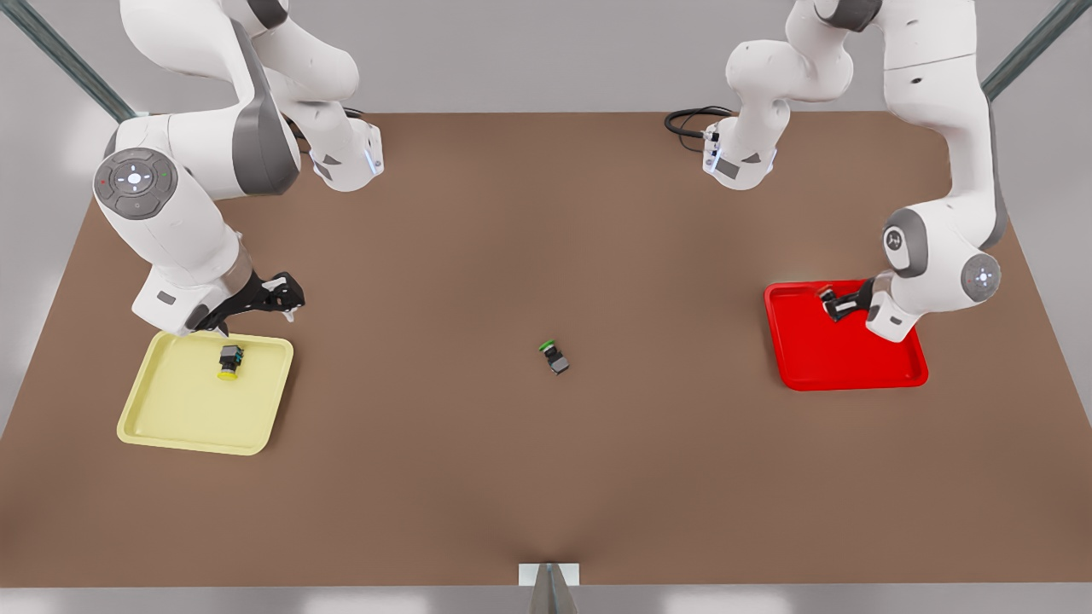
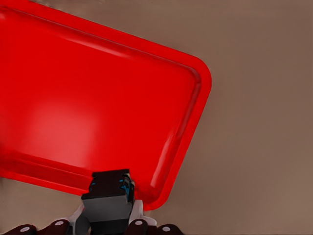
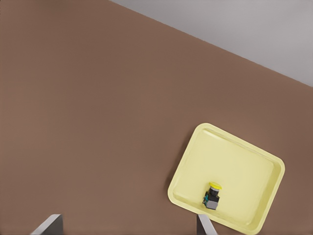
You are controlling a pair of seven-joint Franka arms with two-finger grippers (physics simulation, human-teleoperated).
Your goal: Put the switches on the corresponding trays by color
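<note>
The pale yellow tray (image 1: 175, 414) (image 3: 244, 164) lies at the front view's left with the yellow-capped switch (image 1: 229, 362) (image 3: 212, 196) on its side in it. My right gripper (image 1: 286, 297) (image 3: 128, 227) hangs open and empty just behind that tray's far edge. At the front view's right lies the red tray (image 1: 853, 362) (image 2: 98, 98). My left gripper (image 1: 832, 305) (image 2: 105, 215) is shut on the red switch (image 1: 826, 294) (image 2: 108, 198), holding it over the tray's back corner. The switch's dark body faces the left wrist view.
A green-capped switch (image 1: 554, 356) lies on its side on the brown table (image 1: 546, 477), about midway between the two trays. A black cable (image 1: 691, 122) loops at the table's back edge near one arm base.
</note>
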